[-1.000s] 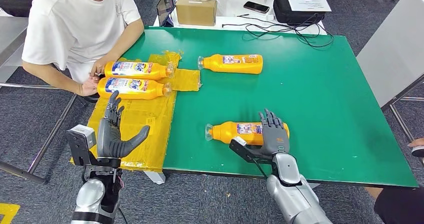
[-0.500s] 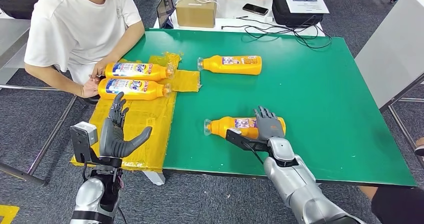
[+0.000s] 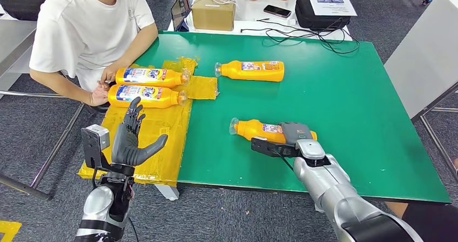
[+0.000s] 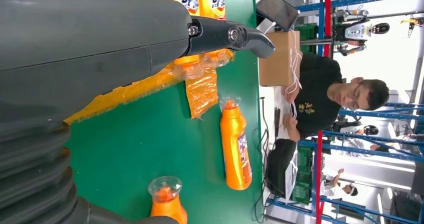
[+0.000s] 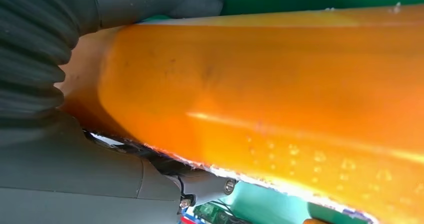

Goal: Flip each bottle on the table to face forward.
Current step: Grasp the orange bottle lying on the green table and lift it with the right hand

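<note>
Green table (image 3: 335, 91) with a person in a white T-shirt (image 3: 81, 26) seated at its far-left corner, one hand resting just beside the two labelled bottles. A crumpled yellow plastic sheet (image 3: 156, 128) covers the table's left edge. On this sheet lie two orange bottles side by side, blue-and-white front labels up: the farther labelled bottle (image 3: 148, 76) and the nearer labelled bottle (image 3: 143, 95), caps pointing toward the table's middle. A third orange bottle (image 3: 253, 70) lies on the bare green surface near the far edge, cap to the left, small back label up. The fourth orange bottle (image 3: 259, 130) lies near the front edge, slightly angled, cap to the left; the right hand (image 3: 294, 134) wraps its base end, fingers curled over the body, thumb underneath as the right wrist view shows. The left hand (image 3: 129, 142) is raised over the yellow sheet, holding nothing, fingers extended upward and thumb spread aside. Beyond the table: a cardboard box (image 3: 213, 7), a black bag (image 3: 318, 12), a phone (image 3: 277, 8).
</note>
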Robot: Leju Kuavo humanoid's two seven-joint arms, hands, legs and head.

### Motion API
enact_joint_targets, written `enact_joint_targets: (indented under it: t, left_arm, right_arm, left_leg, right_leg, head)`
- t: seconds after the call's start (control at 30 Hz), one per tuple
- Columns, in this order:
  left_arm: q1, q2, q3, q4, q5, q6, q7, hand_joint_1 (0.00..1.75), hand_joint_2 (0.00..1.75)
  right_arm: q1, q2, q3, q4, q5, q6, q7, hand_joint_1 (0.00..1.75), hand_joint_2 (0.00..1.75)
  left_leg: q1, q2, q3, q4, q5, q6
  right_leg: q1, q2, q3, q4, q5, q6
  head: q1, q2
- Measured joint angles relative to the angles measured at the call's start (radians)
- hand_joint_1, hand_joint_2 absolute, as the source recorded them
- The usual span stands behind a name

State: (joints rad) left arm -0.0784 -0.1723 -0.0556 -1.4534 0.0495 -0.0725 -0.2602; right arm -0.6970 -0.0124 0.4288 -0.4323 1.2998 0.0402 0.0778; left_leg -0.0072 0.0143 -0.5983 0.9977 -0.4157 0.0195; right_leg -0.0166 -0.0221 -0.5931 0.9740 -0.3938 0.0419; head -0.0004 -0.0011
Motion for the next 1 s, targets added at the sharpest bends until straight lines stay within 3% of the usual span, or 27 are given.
enact_joint_targets:
  t: [0.43,0.53,0.7,0.9,1.0]
  left_arm:
    - [-0.010,0.007,-0.003,0.010,0.007,0.000,-0.002,0.00,1.75]
    - [-0.012,0.008,-0.005,0.012,0.015,0.000,-0.007,0.00,1.75]
    - [0.024,0.013,-0.017,0.002,0.025,-0.008,-0.001,0.00,1.75]
    - [0.114,0.009,-0.075,0.039,0.124,-0.135,0.063,0.00,1.75]
    - [0.159,-0.003,-0.109,0.074,0.230,-0.196,0.020,0.00,1.75]
  right_arm:
    - [-0.010,-0.014,0.002,0.010,-0.031,0.020,-0.039,1.75,1.75]
    - [-0.010,-0.015,0.000,0.010,-0.083,0.015,-0.098,1.75,1.75]
    - [0.064,0.007,-0.048,-0.058,-0.347,-0.135,-0.311,1.75,1.75]
    - [0.297,0.118,-0.125,-0.370,-0.680,-0.336,-0.435,1.75,1.75]
    - [0.381,0.171,-0.166,-0.511,-0.858,-0.428,-0.532,1.75,1.75]
  left_leg:
    - [0.000,0.000,0.000,0.000,0.000,0.000]
    - [0.000,0.000,0.000,0.000,0.000,0.000]
    - [0.001,0.005,0.003,-0.001,-0.004,-0.002]
    - [0.002,0.007,0.000,-0.001,-0.006,-0.003]
    - [0.003,0.005,-0.006,-0.001,-0.005,-0.002]
  right_leg:
    - [0.000,0.000,0.001,-0.001,0.000,0.000]
    - [0.000,0.000,0.001,-0.001,0.000,0.000]
    - [0.002,0.003,0.004,-0.001,0.000,0.000]
    - [0.003,0.005,-0.002,-0.001,-0.002,-0.001]
    - [0.003,0.003,-0.006,-0.001,-0.002,-0.001]
  head:
    - [0.000,0.000]
    - [0.000,0.000]
    - [0.001,0.000]
    - [0.000,0.000]
    - [0.000,0.000]
